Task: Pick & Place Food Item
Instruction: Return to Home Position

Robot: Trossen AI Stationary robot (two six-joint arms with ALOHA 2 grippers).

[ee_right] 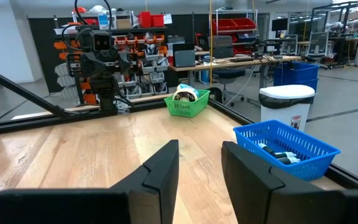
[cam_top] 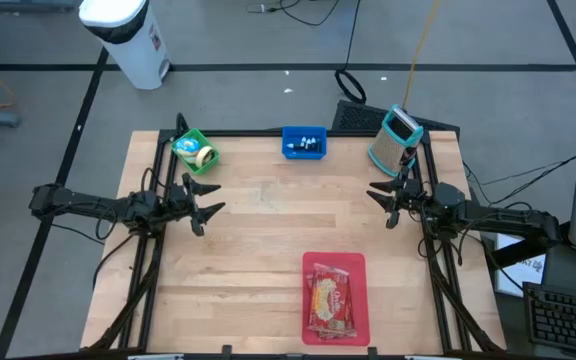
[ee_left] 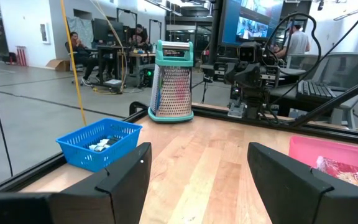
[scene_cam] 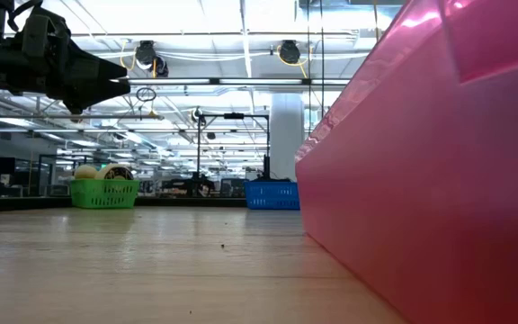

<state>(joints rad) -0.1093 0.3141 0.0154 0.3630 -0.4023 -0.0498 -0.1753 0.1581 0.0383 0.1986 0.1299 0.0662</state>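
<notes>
The food item, a red-and-yellow packet, lies flat in a pink tray at the table's near edge, right of centre. The left wrist view shows the packet in the tray too. My left gripper hovers open over the table's left side, pointing level toward the right, with nothing between its fingers. My right gripper hovers at the right side facing it, its fingers open by a narrower gap and holding nothing. Both are far from the packet.
A green basket with rolls stands at the far left, a blue basket at the far middle and a box grater at the far right. The tray's wall fills the low view's right. Bare wood lies between the arms.
</notes>
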